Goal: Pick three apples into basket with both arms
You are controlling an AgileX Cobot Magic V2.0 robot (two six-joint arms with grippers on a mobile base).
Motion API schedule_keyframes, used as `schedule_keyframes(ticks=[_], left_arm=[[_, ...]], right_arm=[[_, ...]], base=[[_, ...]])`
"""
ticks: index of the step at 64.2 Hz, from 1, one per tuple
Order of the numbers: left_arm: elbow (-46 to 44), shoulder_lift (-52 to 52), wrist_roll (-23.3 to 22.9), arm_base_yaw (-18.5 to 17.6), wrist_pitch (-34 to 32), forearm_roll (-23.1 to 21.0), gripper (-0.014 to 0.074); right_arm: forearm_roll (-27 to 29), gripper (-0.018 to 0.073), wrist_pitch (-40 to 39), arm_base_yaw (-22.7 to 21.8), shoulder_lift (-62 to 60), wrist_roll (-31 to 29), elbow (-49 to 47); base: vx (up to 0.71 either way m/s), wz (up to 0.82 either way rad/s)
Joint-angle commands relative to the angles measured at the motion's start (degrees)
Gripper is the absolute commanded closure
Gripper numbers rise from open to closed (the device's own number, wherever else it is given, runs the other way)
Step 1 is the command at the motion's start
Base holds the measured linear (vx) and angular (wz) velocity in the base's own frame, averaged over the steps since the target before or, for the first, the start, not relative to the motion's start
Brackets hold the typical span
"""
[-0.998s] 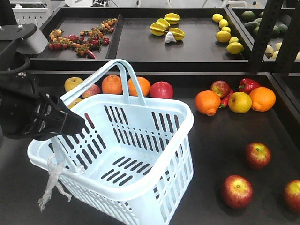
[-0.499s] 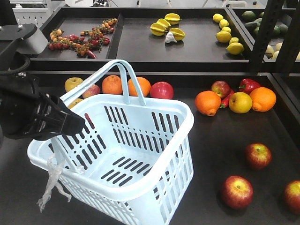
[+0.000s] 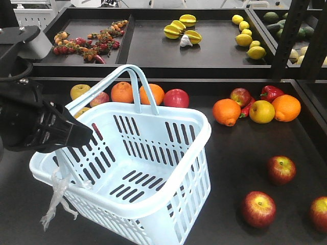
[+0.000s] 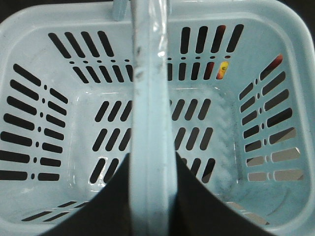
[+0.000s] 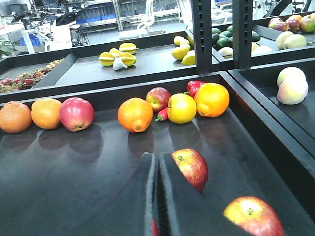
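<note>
The pale blue basket (image 3: 204,137) hangs tilted above the dark shelf at the left. My left gripper (image 3: 76,133) is shut on one of its hoop handles (image 4: 150,98), which runs between the black fingers (image 4: 110,196) in the left wrist view; the basket floor (image 4: 88,115) below holds nothing. Three red-yellow apples lie at the right: one (image 3: 280,169), one (image 3: 258,208) and one at the frame edge (image 3: 319,213). My right gripper (image 5: 157,157) is shut with nothing in it, low over the shelf, just left of an apple (image 5: 193,168); another apple (image 5: 253,216) lies nearer right.
Behind the basket sit oranges (image 3: 150,93), a red fruit (image 3: 176,98) and a yellow fruit (image 3: 79,91). An orange (image 3: 226,111), yellow fruit (image 3: 261,111), small apple (image 3: 239,96) and red pepper (image 3: 270,93) cluster at back right. A raised shelf edge (image 3: 204,76) and black upright post (image 3: 286,35) stand behind.
</note>
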Motion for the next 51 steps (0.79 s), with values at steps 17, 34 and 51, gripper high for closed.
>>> schedule_keyframes(ticks=[17, 34, 51], left_arm=[[-1.71, -1.31, -0.3, -0.34, -5.91, -1.42, 0.0604], [-1.71, -1.25, 6.49, -0.34, -11.17, -1.31, 0.0604], [-1.71, 3.53, 21.7, -0.29, -17.26, -1.31, 0.0604]], right_arm=[[-0.58, 0.0561, -4.26, -0.29, -0.61, -0.31, 0.82], [-0.58, 0.0561, -4.26, -0.29, -0.61, -0.31, 0.82], [-0.58, 0.0561, -4.26, -0.29, -0.61, -0.31, 0.82]], base=[[0.0, 0.0], [0.0, 0.0], [0.0, 0.0]])
